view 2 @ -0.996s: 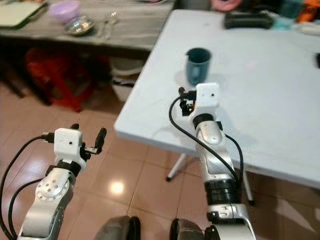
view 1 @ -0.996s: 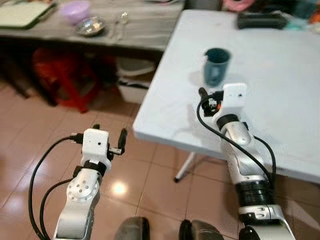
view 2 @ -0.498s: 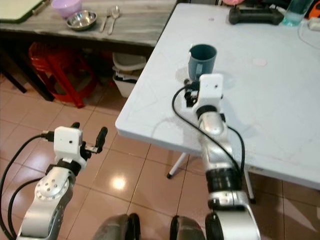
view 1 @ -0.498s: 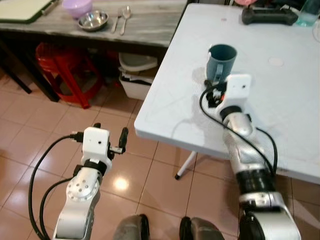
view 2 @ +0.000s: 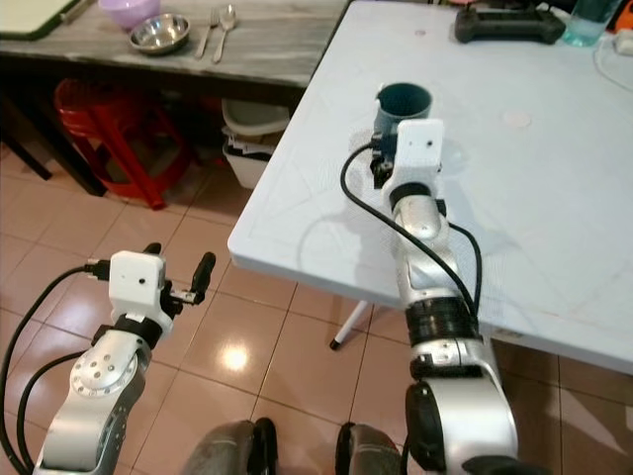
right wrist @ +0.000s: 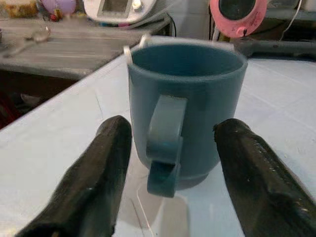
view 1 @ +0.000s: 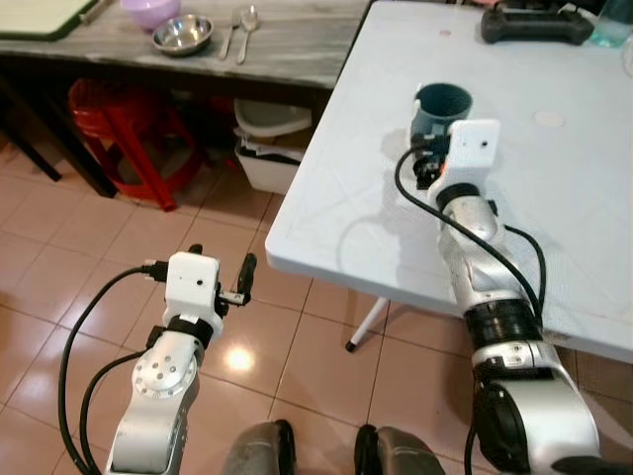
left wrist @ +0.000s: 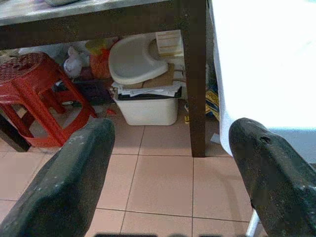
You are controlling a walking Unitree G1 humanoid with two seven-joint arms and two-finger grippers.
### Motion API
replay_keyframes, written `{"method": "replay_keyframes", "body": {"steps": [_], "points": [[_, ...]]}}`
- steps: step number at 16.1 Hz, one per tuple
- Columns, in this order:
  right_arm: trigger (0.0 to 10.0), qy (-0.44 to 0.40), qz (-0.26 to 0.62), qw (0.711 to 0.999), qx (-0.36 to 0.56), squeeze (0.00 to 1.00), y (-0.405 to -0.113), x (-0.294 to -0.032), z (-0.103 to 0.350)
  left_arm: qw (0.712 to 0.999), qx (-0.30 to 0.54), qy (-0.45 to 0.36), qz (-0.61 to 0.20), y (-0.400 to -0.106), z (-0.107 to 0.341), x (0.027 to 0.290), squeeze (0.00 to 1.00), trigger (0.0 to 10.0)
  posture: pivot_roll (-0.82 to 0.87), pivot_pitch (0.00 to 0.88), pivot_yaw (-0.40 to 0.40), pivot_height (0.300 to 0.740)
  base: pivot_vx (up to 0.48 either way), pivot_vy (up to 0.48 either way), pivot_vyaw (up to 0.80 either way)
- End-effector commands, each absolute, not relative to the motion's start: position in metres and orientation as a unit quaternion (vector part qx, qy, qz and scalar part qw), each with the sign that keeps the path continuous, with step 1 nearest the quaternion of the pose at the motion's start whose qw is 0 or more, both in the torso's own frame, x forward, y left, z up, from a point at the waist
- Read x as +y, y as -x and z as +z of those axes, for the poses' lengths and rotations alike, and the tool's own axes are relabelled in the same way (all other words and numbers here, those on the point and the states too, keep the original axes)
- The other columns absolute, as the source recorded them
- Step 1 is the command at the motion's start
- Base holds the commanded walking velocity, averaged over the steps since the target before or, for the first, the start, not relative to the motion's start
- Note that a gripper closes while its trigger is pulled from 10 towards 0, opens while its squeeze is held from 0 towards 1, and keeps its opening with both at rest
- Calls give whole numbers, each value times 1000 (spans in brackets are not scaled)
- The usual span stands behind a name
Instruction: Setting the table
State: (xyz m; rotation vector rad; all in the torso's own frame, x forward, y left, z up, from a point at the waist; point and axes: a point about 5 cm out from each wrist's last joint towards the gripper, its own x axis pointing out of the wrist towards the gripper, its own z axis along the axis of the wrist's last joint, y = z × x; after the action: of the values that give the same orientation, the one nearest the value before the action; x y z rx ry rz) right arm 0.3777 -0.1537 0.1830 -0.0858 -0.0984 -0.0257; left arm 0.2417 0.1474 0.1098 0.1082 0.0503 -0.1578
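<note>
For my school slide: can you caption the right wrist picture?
Open right gripper lined up on a blue mug, handle facing it, on the white table.

Silver jointed arms, white boxy wrists, looping black cables, each claw (view 1: 244, 278) black-fingered.

mug (view 1: 441, 103) partly hidden behind right hand (view 1: 427, 163)

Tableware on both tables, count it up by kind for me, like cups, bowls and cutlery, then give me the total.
Mugs: 1, the blue mug on the white table.
Bowls: 2, the steel bowl and the purple bowl on the wooden table.
Cutlery: 2, the fork and the spoon.
Total: 5.
</note>
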Motion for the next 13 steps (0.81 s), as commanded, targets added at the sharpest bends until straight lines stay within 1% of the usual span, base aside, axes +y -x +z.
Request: {"method": "replay_keyframes", "body": {"steps": [1,7,13], "points": [[0,39,-12,998,-50,0,-381,-150,184,995,28,-55,-77,-239,111,150,0,10000,65,198,75,740,0,0,0],[0,32,-9,998,-47,0,-389,-149,185,995,30,-56,-77,-237,111,150,0,10000,71,210,74,740,0,0,0],[0,29,-2,998,-58,0,-386,-151,183,995,31,-54,-75,-237,108,149,0,10000,65,187,68,740,0,0,0]]}}
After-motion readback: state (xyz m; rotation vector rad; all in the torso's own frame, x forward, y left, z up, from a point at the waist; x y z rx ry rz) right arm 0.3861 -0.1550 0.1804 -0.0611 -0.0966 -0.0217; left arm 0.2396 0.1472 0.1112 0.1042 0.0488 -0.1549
